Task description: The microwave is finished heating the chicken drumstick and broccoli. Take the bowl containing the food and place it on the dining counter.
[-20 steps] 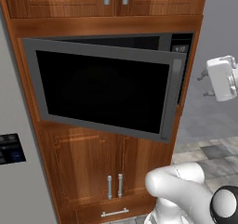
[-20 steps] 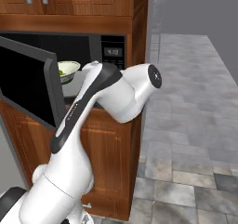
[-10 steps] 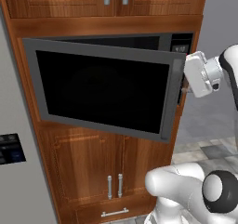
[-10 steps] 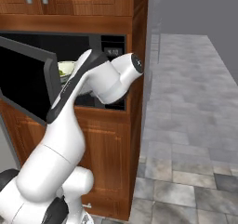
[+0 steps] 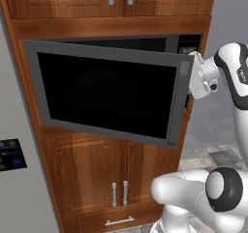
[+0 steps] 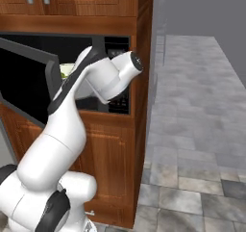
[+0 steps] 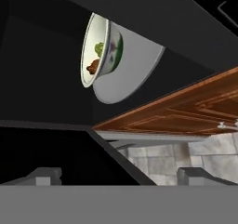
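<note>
Over the last second the arm had swung its spread, empty pincer (image 7: 119, 174) up to the microwave's (image 5: 104, 89) half-open door, facing the bowl (image 7: 99, 49) with drumstick (image 7: 93, 67) and broccoli (image 7: 99, 48) on the turntable (image 7: 130, 67), ready to reach in.

Wooden cabinet doors (image 5: 116, 176) stand above a grey tiled floor (image 6: 192, 144).
</note>
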You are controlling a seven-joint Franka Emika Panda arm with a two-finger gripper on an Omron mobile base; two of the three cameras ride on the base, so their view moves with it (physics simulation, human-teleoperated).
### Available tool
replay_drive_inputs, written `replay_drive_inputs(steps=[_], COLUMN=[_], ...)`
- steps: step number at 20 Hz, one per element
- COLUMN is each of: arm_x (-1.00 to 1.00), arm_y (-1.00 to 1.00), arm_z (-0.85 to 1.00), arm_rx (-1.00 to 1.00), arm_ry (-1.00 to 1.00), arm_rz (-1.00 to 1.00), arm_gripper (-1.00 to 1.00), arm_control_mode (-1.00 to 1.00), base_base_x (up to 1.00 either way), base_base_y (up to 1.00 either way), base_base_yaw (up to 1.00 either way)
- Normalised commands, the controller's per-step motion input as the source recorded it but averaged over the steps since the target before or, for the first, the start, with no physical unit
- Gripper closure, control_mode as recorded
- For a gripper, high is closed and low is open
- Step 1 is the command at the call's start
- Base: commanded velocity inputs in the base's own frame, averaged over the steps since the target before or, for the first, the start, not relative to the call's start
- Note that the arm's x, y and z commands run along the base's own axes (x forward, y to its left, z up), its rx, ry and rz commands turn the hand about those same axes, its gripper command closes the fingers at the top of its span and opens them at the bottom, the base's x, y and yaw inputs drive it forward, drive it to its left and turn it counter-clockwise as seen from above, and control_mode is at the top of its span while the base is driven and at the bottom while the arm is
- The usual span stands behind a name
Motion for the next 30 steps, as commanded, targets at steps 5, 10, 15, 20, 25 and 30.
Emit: replay_drive_inputs(steps=[5, 10, 15, 20, 25, 30], arm_x=[-0.17, -0.05, -0.64, -0.98, -0.86, -0.86], arm_y=[0.49, 0.07, 0.14, 0.86, 1.0, 1.0], arm_z=[0.0, 0.0, 0.13, 0.16, 0.0, 0.0], arm_rx=[0.0, 0.0, 0.05, 0.02, 0.0, 0.0], arm_ry=[0.0, 0.0, 0.01, 0.0, 0.0, -0.01], arm_rz=[0.0, -0.01, 0.05, 0.16, 0.16, 0.08], arm_gripper=[-1.0, -1.0, -1.0, -1.0, -1.0, -1.0], arm_control_mode=[-1.0, -1.0, -1.0, -1.0, -1.0, -1.0], base_base_x=[0.0, 0.0, 0.0, 0.0, 0.0, 0.0], base_base_y=[0.0, 0.0, 0.0, 0.0, 0.0, 0.0], base_base_yaw=[0.0, 0.0, 0.0, 0.0, 0.0, 0.0])
